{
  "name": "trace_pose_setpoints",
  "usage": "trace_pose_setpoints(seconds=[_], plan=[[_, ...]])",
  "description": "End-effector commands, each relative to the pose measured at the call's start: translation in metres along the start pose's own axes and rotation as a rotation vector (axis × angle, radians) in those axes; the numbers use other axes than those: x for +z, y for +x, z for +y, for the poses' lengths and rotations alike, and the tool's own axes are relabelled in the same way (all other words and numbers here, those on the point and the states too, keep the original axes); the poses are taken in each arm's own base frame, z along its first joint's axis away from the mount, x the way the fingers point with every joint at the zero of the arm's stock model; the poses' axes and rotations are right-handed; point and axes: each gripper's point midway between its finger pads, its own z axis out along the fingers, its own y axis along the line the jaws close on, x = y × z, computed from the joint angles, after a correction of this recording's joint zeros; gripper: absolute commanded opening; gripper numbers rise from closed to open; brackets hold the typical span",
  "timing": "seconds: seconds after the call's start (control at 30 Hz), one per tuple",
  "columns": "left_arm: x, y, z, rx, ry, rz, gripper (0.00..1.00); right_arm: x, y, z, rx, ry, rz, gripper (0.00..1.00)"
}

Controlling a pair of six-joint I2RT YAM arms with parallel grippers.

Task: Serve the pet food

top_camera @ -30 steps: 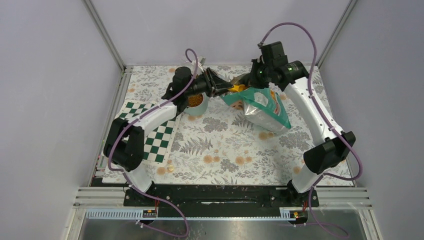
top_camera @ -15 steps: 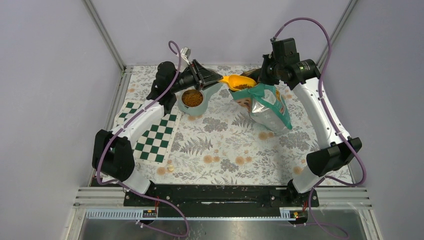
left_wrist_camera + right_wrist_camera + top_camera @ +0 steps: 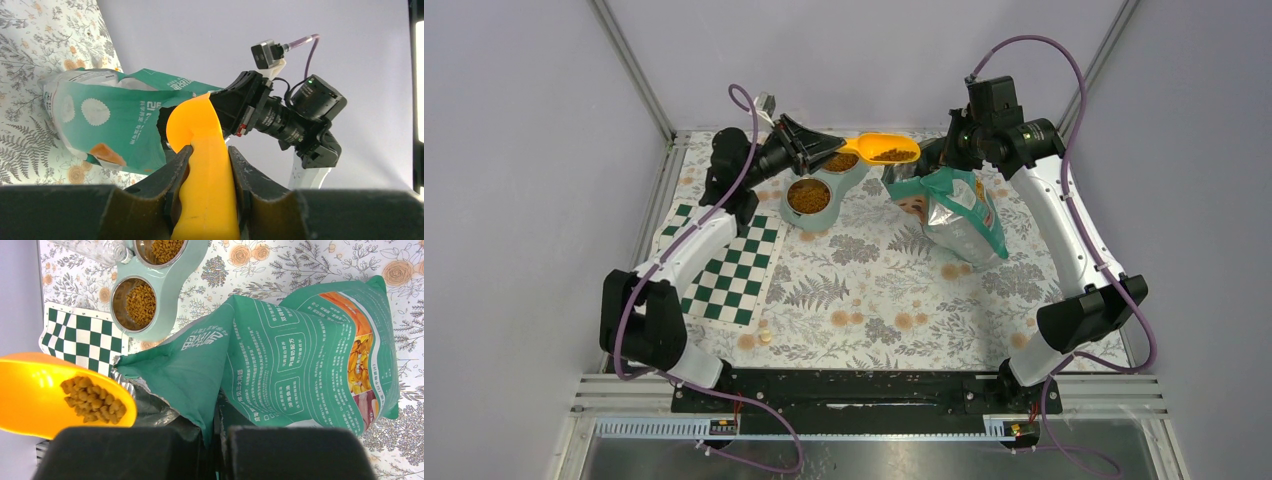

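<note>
My left gripper [image 3: 832, 153] is shut on the handle of the orange scoop [image 3: 882, 150], which it holds level in the air just right of the mint double bowl [image 3: 824, 205]. The scoop [image 3: 35, 395] carries brown kibble [image 3: 95, 400]. Both bowl cups hold kibble [image 3: 140, 300]. My right gripper [image 3: 944, 160] is shut on the top edge of the teal-and-white pouch [image 3: 959, 210] and holds its torn mouth open [image 3: 300, 355]. In the left wrist view the fingers [image 3: 175, 170] clamp the scoop handle [image 3: 207, 185], with the pouch [image 3: 110, 125] behind it.
A green-and-white chequered mat [image 3: 729, 265] lies on the left of the floral tablecloth [image 3: 874, 300]. A clear ribbed container [image 3: 95, 250] stands by the bowl's far cup. Metal frame posts and grey walls close in the back corners.
My left gripper has drawn the scoop out of the pouch mouth, filled with kibble, and moved it left towards the bowl. My right gripper lifted slightly, then stayed on the pouch.
</note>
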Motion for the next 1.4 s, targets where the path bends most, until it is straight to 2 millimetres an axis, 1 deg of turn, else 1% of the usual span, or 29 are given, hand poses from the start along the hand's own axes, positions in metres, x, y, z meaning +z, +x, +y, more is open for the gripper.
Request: trace_pose_setpoints(seconds=[0.0, 0.23, 0.33, 0.4, 0.57, 0.73, 0.83, 0.87, 0.9, 0.93, 1.03, 1.23, 1.37], plan=[[-0.016, -0.007, -0.047, 0.064, 0.126, -0.035, 0.0, -0.044, -0.044, 0.025, -0.005, -0.112, -0.19, 0.0], [-0.042, -0.018, -0.066, 0.022, 0.206, -0.079, 0.0, -0.044, -0.046, 0.023, 0.0, -0.107, -0.193, 0.0], [-0.056, -0.026, -0.067, 0.036, 0.203, -0.119, 0.0, -0.044, -0.046, 0.022, 0.0, -0.107, -0.193, 0.0], [-0.065, -0.034, -0.06, 0.056, 0.17, -0.158, 0.0, -0.044, -0.046, 0.021, -0.002, -0.105, -0.195, 0.0], [-0.086, -0.053, -0.024, 0.091, 0.011, -0.264, 0.0, -0.043, -0.047, 0.019, -0.002, -0.099, -0.197, 0.0], [-0.114, -0.07, 0.011, 0.152, -0.109, -0.364, 0.0, -0.041, -0.047, 0.019, -0.001, -0.097, -0.191, 0.0], [-0.132, -0.079, 0.036, 0.164, -0.177, -0.407, 0.0, -0.04, -0.046, 0.018, -0.004, -0.096, -0.187, 0.0], [-0.137, -0.082, 0.046, 0.161, -0.204, -0.422, 0.0, -0.04, -0.046, 0.018, -0.003, -0.097, -0.188, 0.0], [-0.147, -0.088, 0.066, 0.185, -0.264, -0.445, 0.0, -0.039, -0.046, 0.018, -0.007, -0.096, -0.188, 0.0], [-0.151, -0.09, 0.076, 0.188, -0.305, -0.455, 0.0, -0.039, -0.046, 0.018, -0.007, -0.096, -0.188, 0.0], [-0.16, -0.095, 0.1, 0.235, -0.412, -0.469, 0.0, -0.038, -0.046, 0.017, -0.009, -0.092, -0.187, 0.0], [-0.173, -0.105, 0.15, 0.276, -0.601, -0.469, 0.0, -0.038, -0.046, 0.016, -0.01, -0.091, -0.186, 0.0], [-0.175, -0.111, 0.169, 0.299, -0.677, -0.471, 0.0, -0.038, -0.046, 0.015, -0.01, -0.086, -0.188, 0.0]])
